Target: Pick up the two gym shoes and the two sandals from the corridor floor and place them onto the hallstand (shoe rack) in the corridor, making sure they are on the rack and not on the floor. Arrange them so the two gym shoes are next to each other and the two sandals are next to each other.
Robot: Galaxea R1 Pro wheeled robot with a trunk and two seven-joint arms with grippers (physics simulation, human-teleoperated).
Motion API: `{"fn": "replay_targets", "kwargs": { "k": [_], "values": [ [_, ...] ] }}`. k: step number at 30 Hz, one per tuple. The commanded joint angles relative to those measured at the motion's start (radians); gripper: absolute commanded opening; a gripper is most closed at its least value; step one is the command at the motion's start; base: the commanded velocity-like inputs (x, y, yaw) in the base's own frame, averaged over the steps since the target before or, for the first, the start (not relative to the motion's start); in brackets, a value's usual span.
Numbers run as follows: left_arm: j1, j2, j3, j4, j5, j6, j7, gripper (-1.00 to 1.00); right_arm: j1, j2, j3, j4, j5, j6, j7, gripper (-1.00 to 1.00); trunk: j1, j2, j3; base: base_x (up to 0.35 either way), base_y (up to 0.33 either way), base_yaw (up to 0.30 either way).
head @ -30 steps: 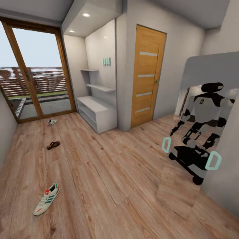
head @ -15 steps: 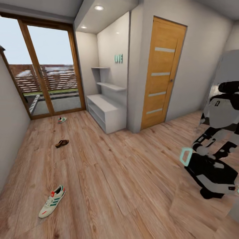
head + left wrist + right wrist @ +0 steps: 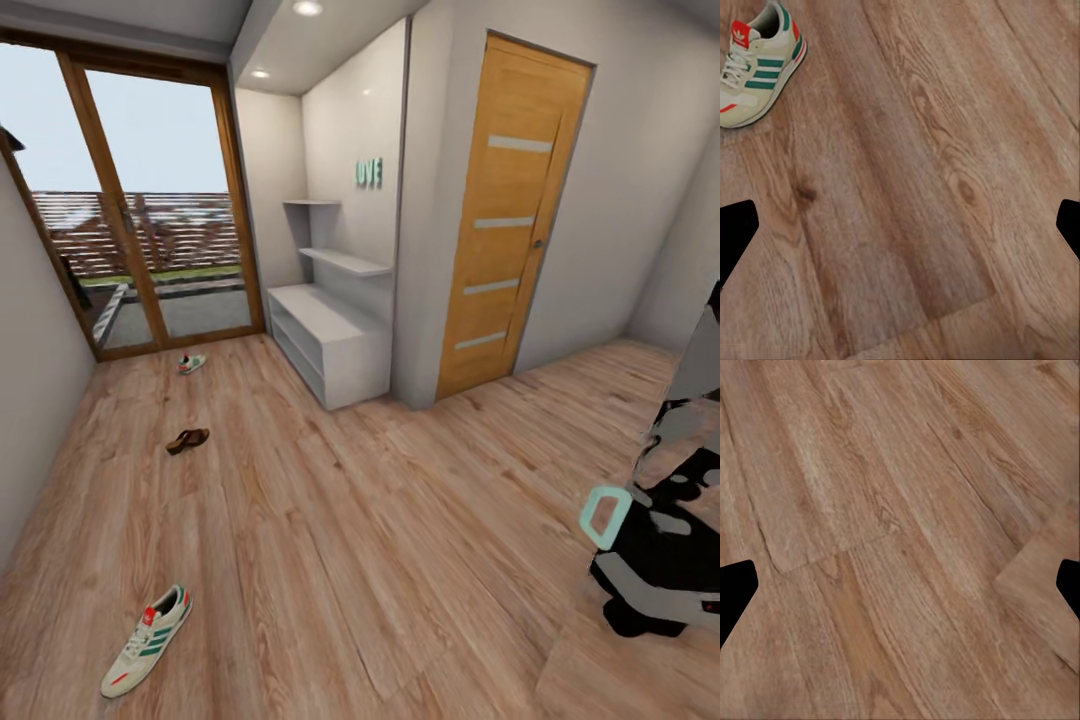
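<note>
One gym shoe (image 3: 147, 640) lies on the corridor floor (image 3: 350, 550) at the near left, and it also shows in the left wrist view (image 3: 757, 67). A second gym shoe (image 3: 191, 363) lies far off by the glass door. Between them lies one dark brown sandal (image 3: 187, 440). The hallstand (image 3: 330, 340) stands in the alcove beyond, with its bench top and shelves bare. My left gripper (image 3: 900, 231) hangs open over bare planks, some way from the near gym shoe. My right gripper (image 3: 900, 591) is open too, above bare floor.
A glass sliding door (image 3: 150, 200) closes the far end of the corridor. A wooden door (image 3: 510, 220) stands to the right of the hallstand. A mirror at the right edge shows my own reflection (image 3: 655, 550). A grey wall (image 3: 30, 420) bounds the left side.
The whole picture has shifted right, so the camera has turned left. My mirror reflection has slid toward the right edge. The shoes and the sandal lie where they were.
</note>
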Motion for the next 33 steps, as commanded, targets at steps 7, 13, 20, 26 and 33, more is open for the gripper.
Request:
{"fn": "replay_targets", "kwargs": {
  "k": [7, 13, 20, 26, 33],
  "values": [
    [-0.001, 0.001, -0.002, 0.002, 0.008, -0.004, 0.0, 1.0, -0.001, 0.001, 0.0, 0.002, 0.066, -0.003, -0.003, 1.0, 0.001, 0.0, -0.001, 0.332, 0.0, 0.001],
    [-0.001, 0.001, -0.001, 0.002, 0.008, -0.004, 0.0, 1.0, -0.001, 0.001, -0.001, 0.002, 0.078, -0.003, -0.005, 1.0, 0.001, 0.0, -0.001, 0.332, 0.0, 0.0],
    [-0.001, 0.001, -0.001, 0.002, 0.008, -0.003, 0.0, 1.0, -0.001, 0.001, -0.005, 0.003, 0.08, -0.003, -0.006, 1.0, 0.001, 0.0, -0.001, 0.333, 0.003, 0.0],
    [-0.001, 0.001, -0.001, 0.002, 0.008, -0.003, 0.0, 1.0, -0.001, 0.0, -0.008, 0.002, 0.079, -0.003, -0.007, 1.0, 0.001, 0.0, -0.001, 0.333, 0.068, 0.0],
    [-0.001, 0.002, -0.001, 0.002, 0.008, -0.003, 0.0, 1.0, -0.001, 0.0, -0.01, 0.002, 0.078, -0.003, -0.007, 1.0, 0.001, 0.0, -0.001, 0.333, 0.044, 0.006]
  ]
}}
